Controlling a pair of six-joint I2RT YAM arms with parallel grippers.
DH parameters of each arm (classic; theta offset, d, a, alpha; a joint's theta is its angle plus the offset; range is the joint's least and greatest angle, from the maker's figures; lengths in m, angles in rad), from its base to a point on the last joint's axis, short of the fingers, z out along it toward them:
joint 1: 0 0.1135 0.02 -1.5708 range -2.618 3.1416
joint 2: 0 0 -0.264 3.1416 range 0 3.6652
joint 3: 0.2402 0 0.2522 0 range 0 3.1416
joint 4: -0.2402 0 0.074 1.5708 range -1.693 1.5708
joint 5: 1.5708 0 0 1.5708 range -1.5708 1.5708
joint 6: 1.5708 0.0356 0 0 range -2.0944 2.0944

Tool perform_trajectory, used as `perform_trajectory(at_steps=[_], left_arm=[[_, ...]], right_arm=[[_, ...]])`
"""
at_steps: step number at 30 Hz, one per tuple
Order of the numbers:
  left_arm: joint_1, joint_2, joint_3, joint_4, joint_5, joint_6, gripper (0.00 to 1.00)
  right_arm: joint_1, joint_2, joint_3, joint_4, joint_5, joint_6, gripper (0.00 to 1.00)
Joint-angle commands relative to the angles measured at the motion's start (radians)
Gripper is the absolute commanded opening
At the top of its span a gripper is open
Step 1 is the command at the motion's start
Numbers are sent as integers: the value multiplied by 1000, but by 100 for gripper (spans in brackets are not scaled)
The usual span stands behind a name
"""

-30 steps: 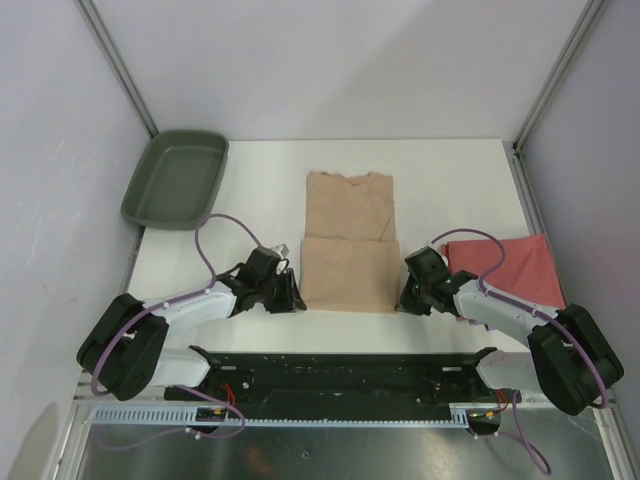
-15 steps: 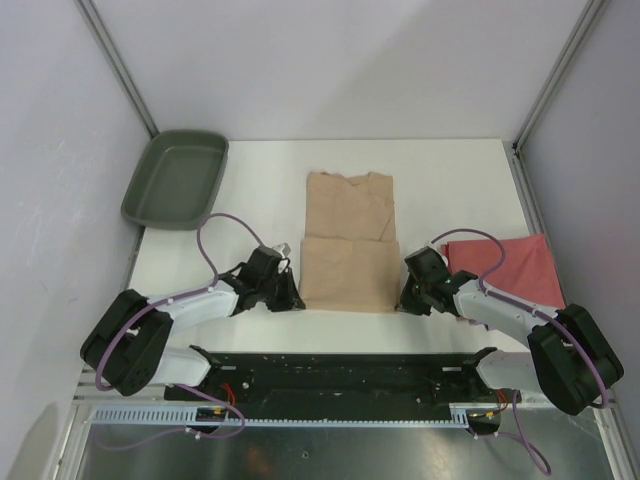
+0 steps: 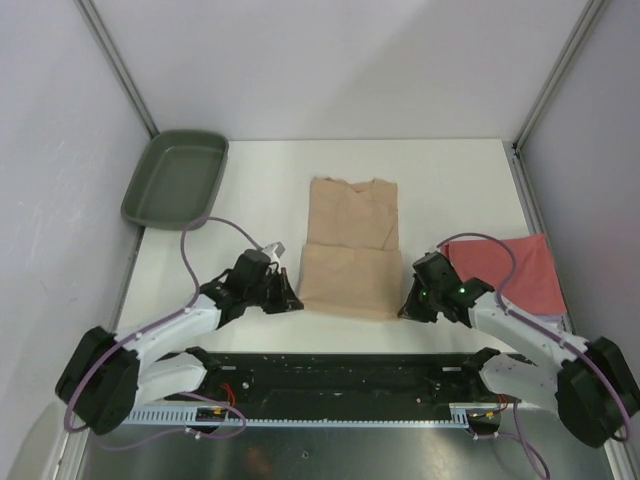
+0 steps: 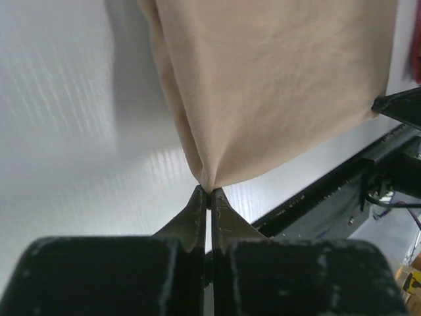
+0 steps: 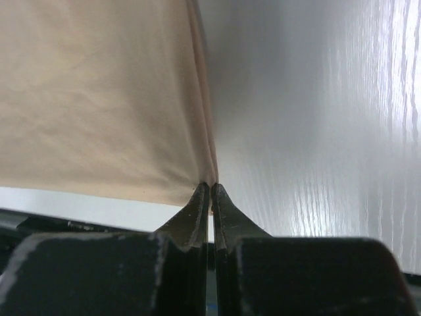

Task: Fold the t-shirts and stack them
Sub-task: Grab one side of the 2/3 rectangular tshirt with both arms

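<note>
Your left gripper (image 4: 209, 195) and right gripper (image 5: 210, 191) each pinch tight on a near corner of the tan t-shirt (image 3: 350, 250). It spreads over the white table (image 3: 450, 185), which pale walls (image 3: 330, 60) enclose.

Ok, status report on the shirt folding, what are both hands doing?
Left hand shut on near-left corner of the tan shirt. Right hand shut on its near-right corner. Coral shirt off to the right, nothing in the way.
</note>
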Motion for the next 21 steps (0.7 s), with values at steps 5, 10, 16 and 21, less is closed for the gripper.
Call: perform_trajectory(at_steps=[5,10,16,21], left_arm=[[-21,-289,-20,-154,31,-7,0],[-23,-378,-14,-203,31,-16,0],[-21,-401,31,-236,17,-25,0],[11,-360,130,-245,-31,-31,0]], right_arm=[[17,-272,-4,-280,-22,16,0],[16,-352,17,-331,-36,32,0],[16,-342,103,-354,-3,10,0],[-18,-237,258,-326,67,-53,0]])
